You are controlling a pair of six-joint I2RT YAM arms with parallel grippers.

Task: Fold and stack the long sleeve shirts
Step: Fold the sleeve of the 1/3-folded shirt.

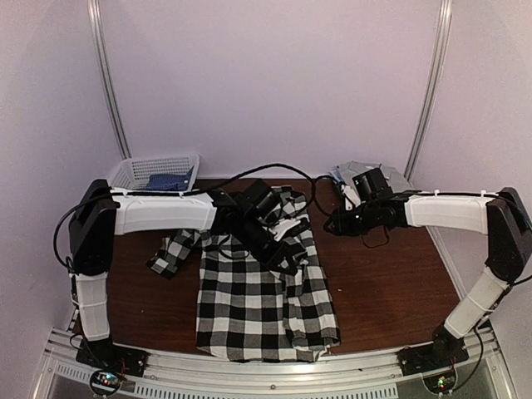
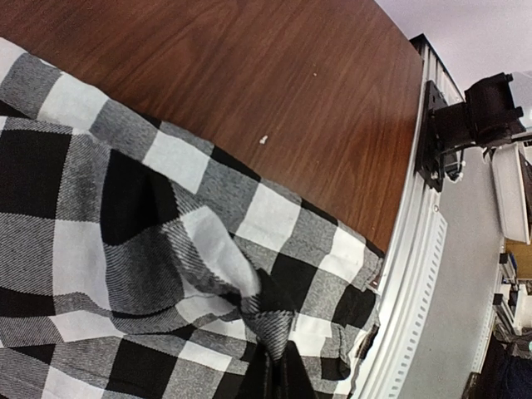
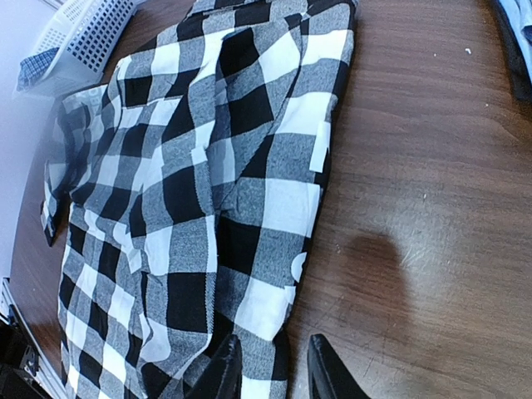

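The black-and-white checked shirt (image 1: 258, 307) lies in the middle of the brown tabletop (image 1: 382, 283). Its body is spread flat toward the near edge, one sleeve is stretched out to the left, and the upper part is wrinkled. A small pile of grey and light-blue shirts (image 1: 353, 176) lies at the far right corner, well apart from it.

The left arm reaches across the upper part of the checked shirt. The left gripper (image 2: 274, 378) is pressed together and pinches a bunched fold of the checked cloth. The right arm stretches low from the right side. The right gripper (image 3: 274, 374) has its fingers (image 3: 224, 370) spread, with the edge of the shirt between them.
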